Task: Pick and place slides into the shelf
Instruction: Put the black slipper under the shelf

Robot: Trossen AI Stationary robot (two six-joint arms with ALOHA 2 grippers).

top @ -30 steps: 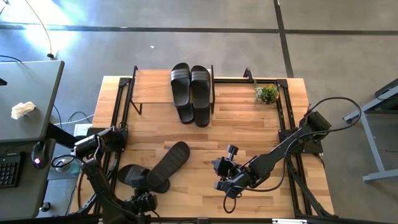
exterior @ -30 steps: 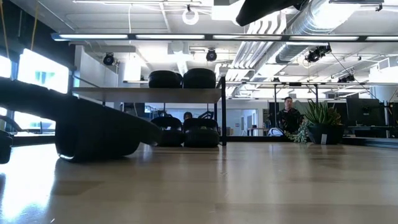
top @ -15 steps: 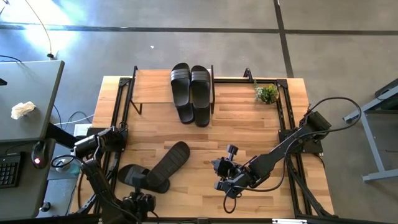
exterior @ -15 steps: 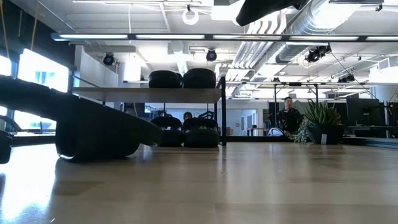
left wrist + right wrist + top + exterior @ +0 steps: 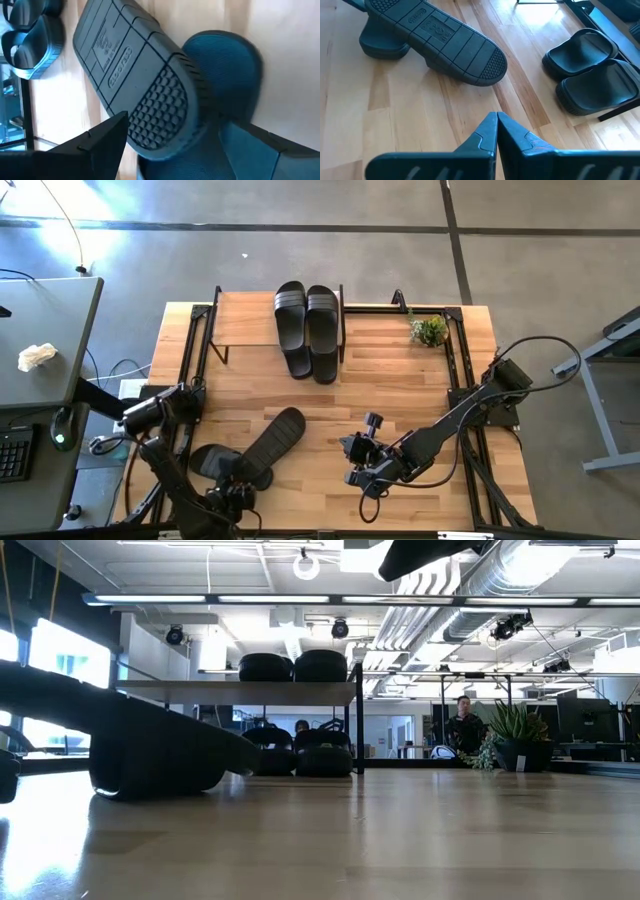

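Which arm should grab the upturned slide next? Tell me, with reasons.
Left. The left gripper hovers right at the upturned slide, jaws open on either side of its end in the left wrist view. The right gripper sits apart over bare table, jaws shut.

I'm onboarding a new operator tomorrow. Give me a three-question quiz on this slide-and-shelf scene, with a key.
1. True or false: the upturned slide lies sole-up, leaning on another slide.
2. How many slides rest on top of the shelf? A) none B) two C) four
3. Fill in: the right gripper has its fingers ___, while the left gripper is open at the upturned slide's end.

Key: 1 true; 2 B, the pair on the top board; more sit beneath, as the low view shows; 3 shut.
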